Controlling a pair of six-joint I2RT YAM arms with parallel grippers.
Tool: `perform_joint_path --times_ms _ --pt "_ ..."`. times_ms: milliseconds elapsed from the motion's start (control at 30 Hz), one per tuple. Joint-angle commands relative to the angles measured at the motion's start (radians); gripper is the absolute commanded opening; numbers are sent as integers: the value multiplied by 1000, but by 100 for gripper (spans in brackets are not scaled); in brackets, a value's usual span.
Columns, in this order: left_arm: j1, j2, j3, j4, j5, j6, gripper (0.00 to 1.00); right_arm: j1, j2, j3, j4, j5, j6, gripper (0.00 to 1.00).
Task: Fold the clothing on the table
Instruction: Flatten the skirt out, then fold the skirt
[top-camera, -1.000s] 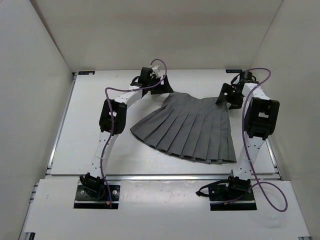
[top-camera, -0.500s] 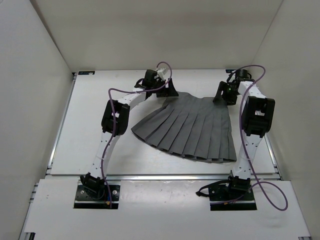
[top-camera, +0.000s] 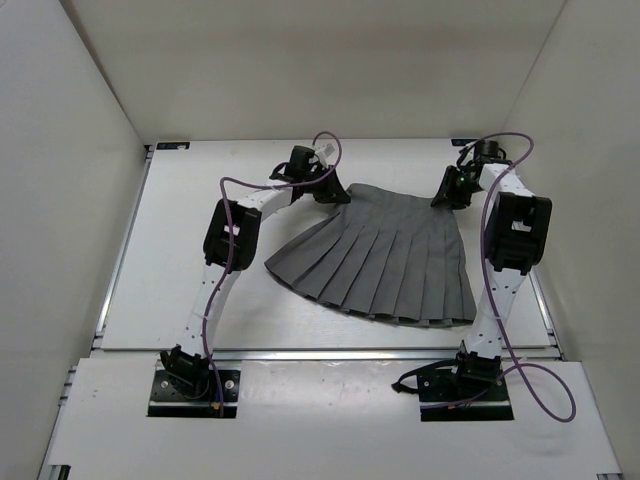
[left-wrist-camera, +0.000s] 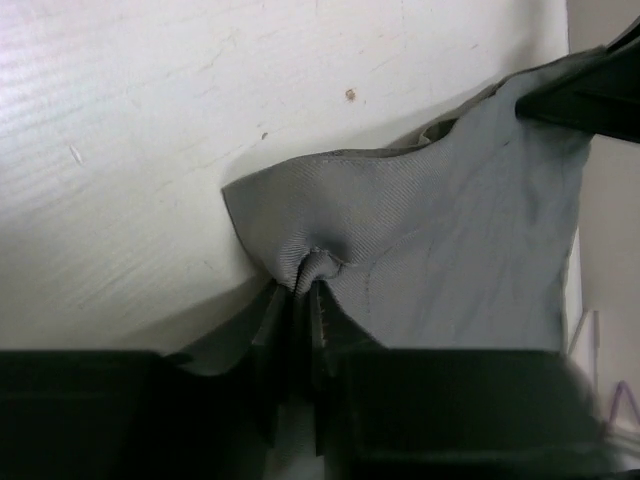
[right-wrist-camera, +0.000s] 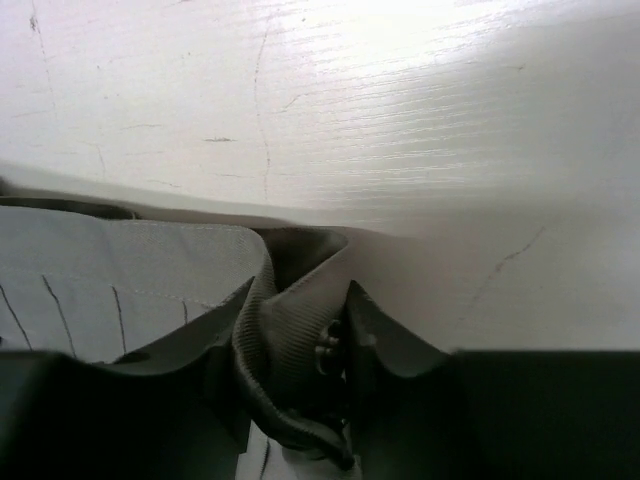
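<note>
1. The left fingers (left-wrist-camera: 345, 345) pinch one top corner of the skirt (top-camera: 385, 255), the right fingers (right-wrist-camera: 385, 345) the other, likely so both arms can lift its top edge together.
2. It lies flat on the bench (top-camera: 180, 290), top far away, wide bottom near the arms, widest side to side.

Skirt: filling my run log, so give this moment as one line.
phase: grasp | left tool: pinching skirt waist corner | right tool: pinching other waist corner | skirt: spread on table
</note>
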Motion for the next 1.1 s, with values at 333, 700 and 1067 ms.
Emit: perform_joint_path --times_ms 333,700,1067 --pt "33 -152 30 -74 -59 86 0 -18 -65 59 37 -103 -1 2" --pt "176 -399 330 -206 -200 300 0 0 -118 576 121 -279 36 0" --pt "58 -747 -199 -238 -359 557 0 176 -358 255 55 3 -235 0"
